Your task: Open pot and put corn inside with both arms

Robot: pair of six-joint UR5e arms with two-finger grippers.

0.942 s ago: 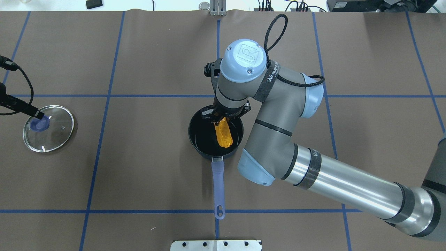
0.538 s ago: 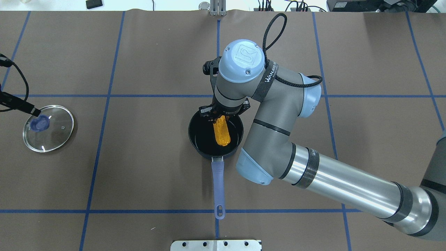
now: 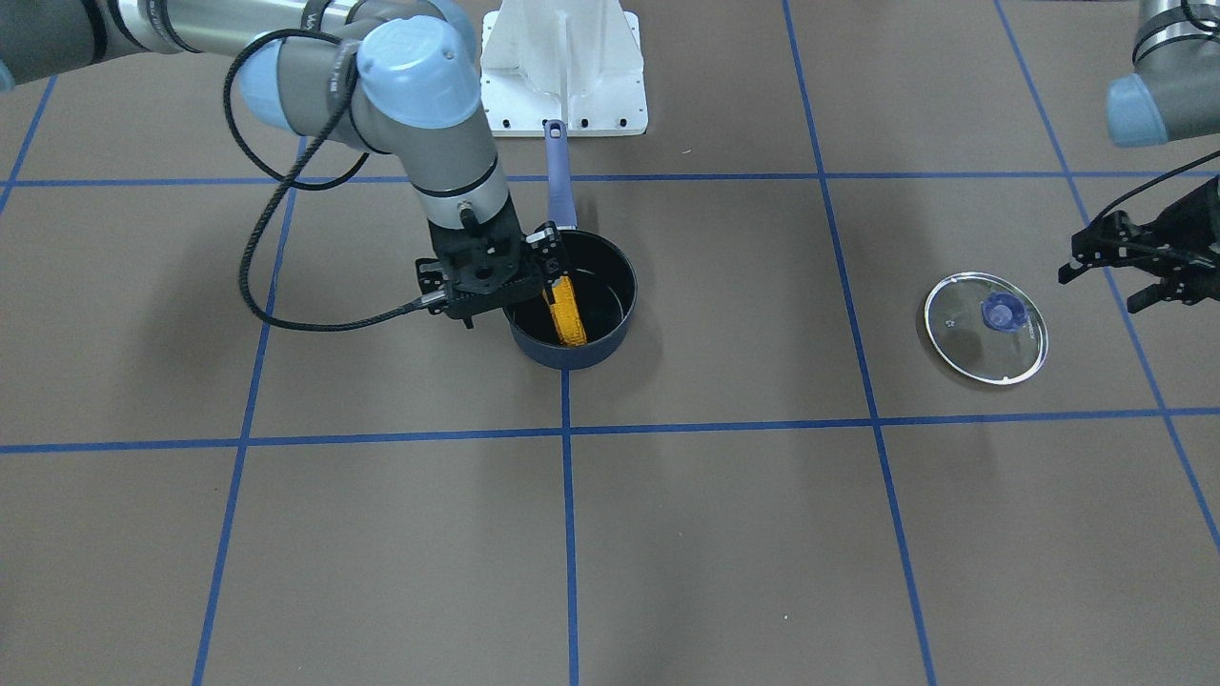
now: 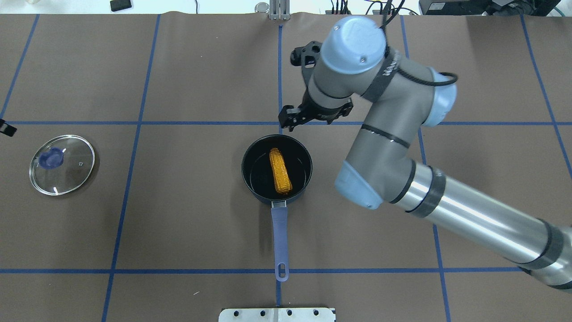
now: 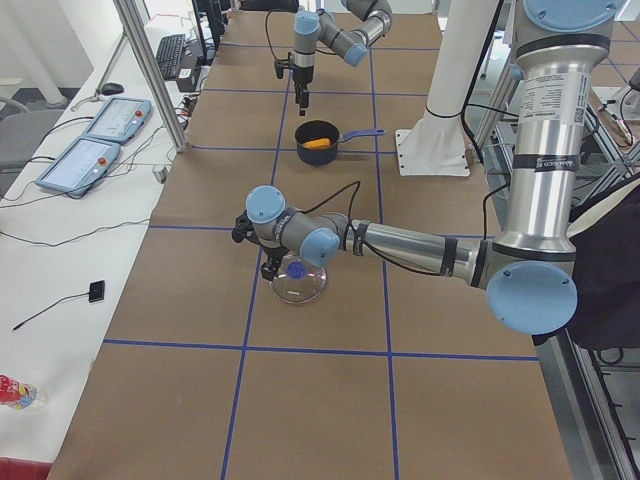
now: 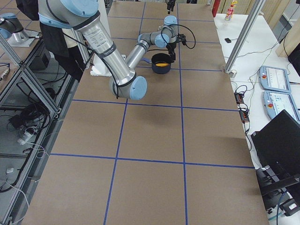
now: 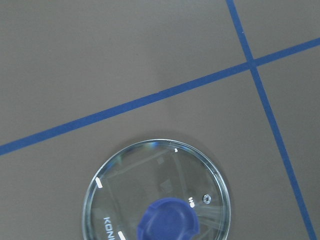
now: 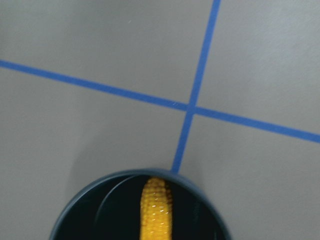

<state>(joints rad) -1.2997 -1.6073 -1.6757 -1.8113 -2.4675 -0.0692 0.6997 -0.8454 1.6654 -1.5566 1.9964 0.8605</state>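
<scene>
Overhead, the corn [image 4: 280, 171] is seen loose in the pot [image 4: 244, 170] near the right gripper [image 4: 290, 120], whose jaws are spread wide open; frontally, the left gripper [image 3: 1106, 286] is shown spread, empty, beside the lid [image 3: 963, 343].

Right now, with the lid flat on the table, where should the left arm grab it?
By the knob, from straight above, jaws either side. The lid lies flat, knob up; its thin glass rim hugs the table, leaving nothing to pinch.
</scene>
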